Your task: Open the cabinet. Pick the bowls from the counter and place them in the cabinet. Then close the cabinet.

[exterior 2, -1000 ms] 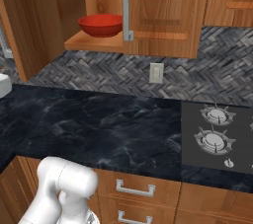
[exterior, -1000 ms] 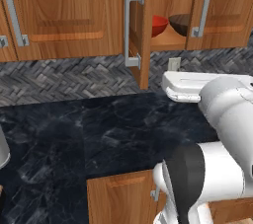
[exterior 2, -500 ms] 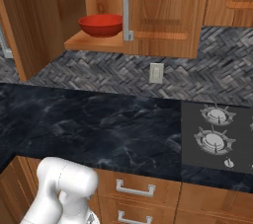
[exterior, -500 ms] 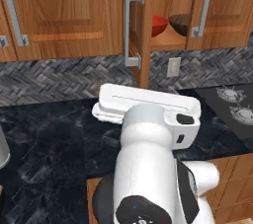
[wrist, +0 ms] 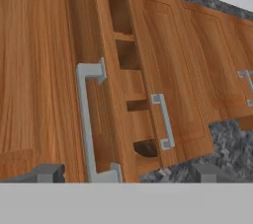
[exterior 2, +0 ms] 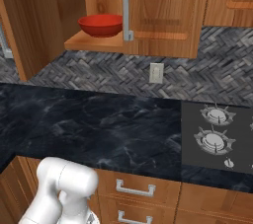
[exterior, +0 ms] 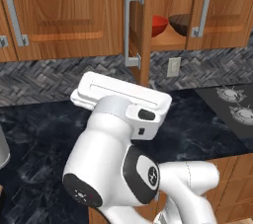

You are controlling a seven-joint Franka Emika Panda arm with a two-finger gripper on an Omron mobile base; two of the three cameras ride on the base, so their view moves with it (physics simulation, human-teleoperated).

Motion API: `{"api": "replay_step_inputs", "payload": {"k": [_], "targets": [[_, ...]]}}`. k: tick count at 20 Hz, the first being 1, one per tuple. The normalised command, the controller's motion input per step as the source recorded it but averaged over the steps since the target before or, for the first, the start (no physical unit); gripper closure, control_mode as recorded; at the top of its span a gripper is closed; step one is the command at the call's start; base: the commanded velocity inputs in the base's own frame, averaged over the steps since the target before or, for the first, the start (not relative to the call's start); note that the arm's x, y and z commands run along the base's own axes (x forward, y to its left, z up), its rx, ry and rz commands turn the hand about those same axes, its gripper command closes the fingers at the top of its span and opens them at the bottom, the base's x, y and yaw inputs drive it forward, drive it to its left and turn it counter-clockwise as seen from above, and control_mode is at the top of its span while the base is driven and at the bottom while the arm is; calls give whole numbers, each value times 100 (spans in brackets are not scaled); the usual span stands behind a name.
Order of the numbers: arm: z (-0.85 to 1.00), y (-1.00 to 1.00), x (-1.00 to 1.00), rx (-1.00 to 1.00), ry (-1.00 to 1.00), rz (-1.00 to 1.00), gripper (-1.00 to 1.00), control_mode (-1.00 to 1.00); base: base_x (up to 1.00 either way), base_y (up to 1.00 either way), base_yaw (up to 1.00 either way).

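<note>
- Gripper (wrist: 127,174): jaws spread wide, nothing between them, touching nothing; aimed at the gap between the two doors.
- Straight ahead, the cabinet (wrist: 163,60): left door (wrist: 34,70) swung out towards the hand, right door (wrist: 190,85) lying flat or nearly so against the frame.
- On the left door's free edge, its bar handle (wrist: 88,124); long axis along the door's height, leaning a little in the tilted hand view.
- Seen from the left base, that same door stands edge-on to the camera, bar handle (exterior: 131,25) upright, free edge pointing out over the counter (exterior: 39,129).
- Inside on the lowest shelf: red bowl (exterior: 158,24) to the left, brown bowl (exterior: 180,23) just beside it to the right, both upright with rims up; touching or not, cannot tell.
- From the hand view, just a dark sliver of the brown bowl through the gap.
- From the right base, the red bowl (exterior 2: 101,24) sits back from the shelf's front edge.
- Against half a second ago: white hand (exterior: 121,97) shifted left and slightly up, closer to the open door; a second ago, off at the right edge.
- Doors and bowls unchanged over that second.
</note>
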Motion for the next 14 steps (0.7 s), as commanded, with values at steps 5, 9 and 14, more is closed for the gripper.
{"api": "replay_step_inputs", "payload": {"k": [5, 9, 14], "targets": [[-7, -43, 25, 0, -5, -4, -100, -100, 0, 0, 0], [-38, -6, 11, -3, 0, -2, -100, -100, 0, 0, 0], [-37, 0, 32, -6, 0, -1, -100, -100, 0, 0, 0]]}}
